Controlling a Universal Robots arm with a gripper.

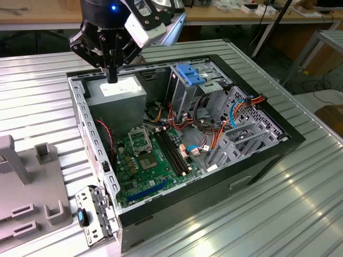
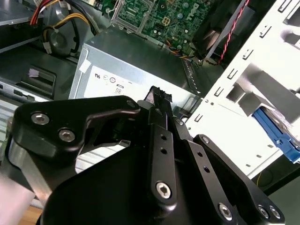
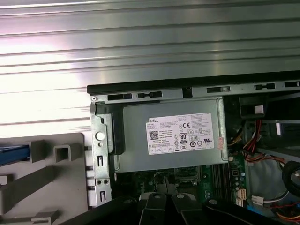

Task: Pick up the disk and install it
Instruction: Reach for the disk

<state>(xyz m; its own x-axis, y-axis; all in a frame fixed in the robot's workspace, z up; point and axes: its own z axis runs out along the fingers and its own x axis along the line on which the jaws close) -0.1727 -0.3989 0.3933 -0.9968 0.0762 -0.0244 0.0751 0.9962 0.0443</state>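
Note:
My gripper (image 1: 112,76) hangs over the far left corner of the open computer case (image 1: 289,140), just above the grey power supply (image 1: 119,92). Its black fingers are pressed together with nothing between them, as both wrist views show (image 2: 159,97) (image 3: 158,196). A strip of bright blue (image 3: 13,155) lies in the grey fixture (image 3: 61,183) beside the case. It looks like the disk's carrier rail, and part of the disk's silvery body shows beside it. The gripper is well away from it.
An upright grey drive cage with a fixed blue bracket (image 1: 189,73) stands at the far side of the case. The motherboard (image 1: 150,155) and orange and red cables (image 1: 220,134) fill the inside, and a swung-out metal flap (image 1: 96,214) is outside the near left corner. The grey fixture (image 1: 32,187) rests on the ribbed metal table (image 1: 300,214).

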